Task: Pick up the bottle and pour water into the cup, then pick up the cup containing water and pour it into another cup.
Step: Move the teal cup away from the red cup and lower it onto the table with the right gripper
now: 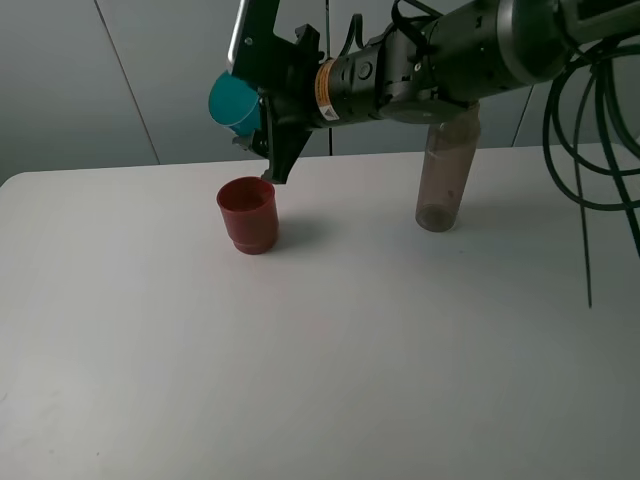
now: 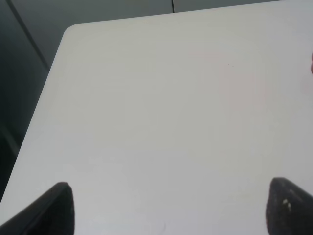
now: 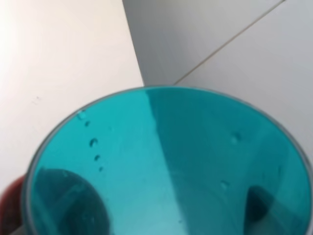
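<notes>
Second pour in hand: right gripper (image 1: 262, 125), jaws clenched on the teal tumbler (image 1: 232, 102), holds it tipped above the red cup (image 1: 247, 214) on the bench (image 1: 320, 360); next, judged, righting and setting down.

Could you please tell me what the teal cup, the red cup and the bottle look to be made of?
Teal cup: likely translucent plastic; gripper fingers show through its glossy wall. Red cup: opaque, probably plastic, with a smooth, dull sheen. Bottle: smoky see-through plastic, apparently; table edge visible through it.
</notes>
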You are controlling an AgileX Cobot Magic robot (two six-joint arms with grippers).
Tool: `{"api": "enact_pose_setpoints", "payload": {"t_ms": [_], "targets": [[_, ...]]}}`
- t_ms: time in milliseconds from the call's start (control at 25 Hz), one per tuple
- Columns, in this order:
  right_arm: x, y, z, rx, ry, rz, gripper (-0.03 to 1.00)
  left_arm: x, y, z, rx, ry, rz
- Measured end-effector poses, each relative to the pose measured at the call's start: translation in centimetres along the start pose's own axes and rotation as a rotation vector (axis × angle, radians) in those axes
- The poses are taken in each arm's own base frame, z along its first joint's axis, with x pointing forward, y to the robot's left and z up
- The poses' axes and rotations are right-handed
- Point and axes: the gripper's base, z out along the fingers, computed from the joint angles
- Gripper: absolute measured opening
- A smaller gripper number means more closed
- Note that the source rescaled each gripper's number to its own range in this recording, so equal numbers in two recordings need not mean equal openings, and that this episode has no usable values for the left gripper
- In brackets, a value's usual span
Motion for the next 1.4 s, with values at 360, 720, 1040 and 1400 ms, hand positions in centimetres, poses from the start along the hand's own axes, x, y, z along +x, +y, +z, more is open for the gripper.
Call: {"api": "enact_pose_setpoints", "payload": {"t_ms": [360,720,1040,1400], "targets": [[9.6,2.8,-4.6,0.064,-0.066,0.496,0.07,0.0,0.0,0.0,0.000,0.000,0.000],[14.6,4.9,-3.6,0.041,0.035,0.598,0.07,0.0,0.0,0.0,0.000,0.000,0.002],[16.4,6.5,-2.8,0.007,0.087,0.623,0.07,0.0,0.0,0.0,0.000,0.000,0.004],[16.2,6.2,-2.9,0.015,0.093,0.599,0.98,0.0,0.0,0.0,0.000,0.000,0.004]]}}
